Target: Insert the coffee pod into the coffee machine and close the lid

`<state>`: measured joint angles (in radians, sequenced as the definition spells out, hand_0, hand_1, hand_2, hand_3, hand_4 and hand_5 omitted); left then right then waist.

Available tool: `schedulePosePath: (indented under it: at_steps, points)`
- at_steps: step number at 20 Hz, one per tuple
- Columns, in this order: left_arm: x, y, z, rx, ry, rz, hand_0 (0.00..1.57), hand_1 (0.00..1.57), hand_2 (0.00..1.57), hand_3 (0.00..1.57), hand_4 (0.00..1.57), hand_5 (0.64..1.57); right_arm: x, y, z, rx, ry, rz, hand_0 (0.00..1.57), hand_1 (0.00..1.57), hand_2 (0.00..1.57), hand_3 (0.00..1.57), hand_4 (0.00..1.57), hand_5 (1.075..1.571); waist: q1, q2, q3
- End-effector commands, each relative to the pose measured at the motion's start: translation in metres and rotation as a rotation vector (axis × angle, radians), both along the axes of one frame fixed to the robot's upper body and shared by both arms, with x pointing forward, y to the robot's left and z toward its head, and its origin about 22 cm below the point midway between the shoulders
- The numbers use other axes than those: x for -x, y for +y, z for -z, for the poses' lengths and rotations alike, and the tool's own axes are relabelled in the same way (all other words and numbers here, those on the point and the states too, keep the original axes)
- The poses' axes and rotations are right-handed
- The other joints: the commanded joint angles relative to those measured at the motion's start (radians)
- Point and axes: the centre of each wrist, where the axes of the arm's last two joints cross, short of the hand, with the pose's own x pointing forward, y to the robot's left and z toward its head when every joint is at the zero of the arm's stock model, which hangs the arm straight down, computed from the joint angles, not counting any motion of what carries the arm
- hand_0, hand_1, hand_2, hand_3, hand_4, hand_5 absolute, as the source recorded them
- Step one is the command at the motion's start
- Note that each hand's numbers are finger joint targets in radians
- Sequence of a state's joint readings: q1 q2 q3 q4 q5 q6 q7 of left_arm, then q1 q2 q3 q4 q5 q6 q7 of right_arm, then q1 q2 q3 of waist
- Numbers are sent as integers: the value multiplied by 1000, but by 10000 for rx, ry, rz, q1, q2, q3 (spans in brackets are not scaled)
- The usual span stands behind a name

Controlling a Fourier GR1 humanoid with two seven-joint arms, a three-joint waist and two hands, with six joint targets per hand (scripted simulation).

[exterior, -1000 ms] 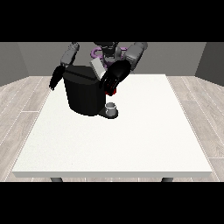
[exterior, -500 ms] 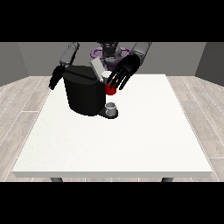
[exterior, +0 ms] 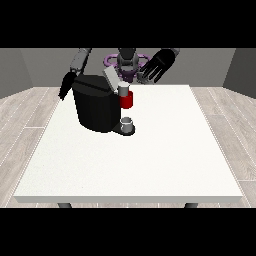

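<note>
Coffee machine (exterior: 97, 107) lid (exterior: 111, 79) raised, hand at view's right (exterior: 159, 65) spread open, holding nothing, hand at view's left (exterior: 66, 85) half hidden, fingers unclear

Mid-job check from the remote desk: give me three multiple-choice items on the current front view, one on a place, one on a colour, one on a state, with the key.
1. Where does the coffee machine stand on the table?
A. Far part, towards the view's left
B. Near edge, at the view's right
C. On the floor beside the table

2. What colour is the thing at the machine, above the small cup?
A. Green
B. Red
C. Yellow

3. How is the robot hand at the view's right?
A. Curled round the cup
C. Pressed flat on the table
B. Raised, fingers spread, holding nothing

Key: 1 A, the black machine sits at the far left of the white top. 2 B, it shows plain red. 3 B, the robot hand is up above the table's far edge, open.
</note>
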<state>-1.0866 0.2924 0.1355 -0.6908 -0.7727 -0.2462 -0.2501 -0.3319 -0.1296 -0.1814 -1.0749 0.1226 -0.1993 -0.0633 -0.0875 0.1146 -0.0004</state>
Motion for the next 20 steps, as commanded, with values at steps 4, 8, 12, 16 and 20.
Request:
schedulePosePath:
  at_steps: [4, 8, 12, 16, 20]
  points:
    - [34, 1, 132, 6580, 2495, -339, 0, 0, 0, 0, 408, 1571, 43, -20, 41, -197, 1283, 765, 0, 0, 0, 0, 0, 1571, 1300, -1732, -47]
    - [77, -4, 208, 7448, 4190, -915, 0, 0, 0, 0, 394, 1571, 67, -13, 60, -147, 1863, 1142, 0, 0, 0, 0, 0, 1571, 1640, -3141, -8]
    - [108, 29, 241, 7510, 5109, -1875, 0, 0, 0, 0, 372, 1571, 83, -9, 61, -367, 2226, 318, 0, 0, 0, 0, 0, 1571, 1332, -4053, -1]
    - [123, 36, 255, 7679, 5354, -2142, 0, 0, 0, 0, 386, 1571, 50, 22, 28, -976, 847, -808, 0, 0, 0, 0, 0, 1571, 1574, -4254, -2]
    - [124, 29, 255, 8105, 5782, -2178, 0, 0, 0, 0, 390, 1571, 29, 15, -5, -844, 120, -1894, 0, 0, 0, 0, 0, 1571, 2039, -4421, 4]
